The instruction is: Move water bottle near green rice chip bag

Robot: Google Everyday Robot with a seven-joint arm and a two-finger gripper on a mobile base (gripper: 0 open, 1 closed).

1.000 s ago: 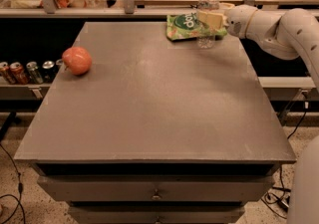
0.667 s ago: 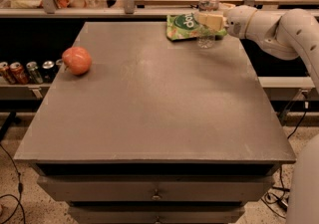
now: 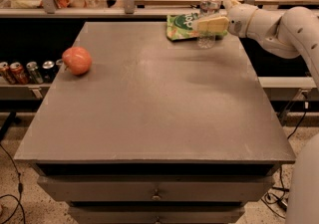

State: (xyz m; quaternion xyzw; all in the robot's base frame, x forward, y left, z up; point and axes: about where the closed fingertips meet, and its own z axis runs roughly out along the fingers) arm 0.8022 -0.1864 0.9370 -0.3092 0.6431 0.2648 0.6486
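The water bottle (image 3: 210,5) stands upright at the far right of the table, its base right beside the green rice chip bag (image 3: 182,26), which lies flat at the back edge. My gripper (image 3: 203,23) reaches in from the right. Its pale yellow near finger (image 3: 213,24) lies across the bottle's front at mid-height and the jaws are open around the bottle. The far finger shows just right of the bottle.
A red-orange apple (image 3: 76,60) sits near the table's left edge. The grey table (image 3: 159,98) has drawers below. Several soda cans (image 3: 25,71) stand on a lower shelf at left. A counter with posts runs behind the table.
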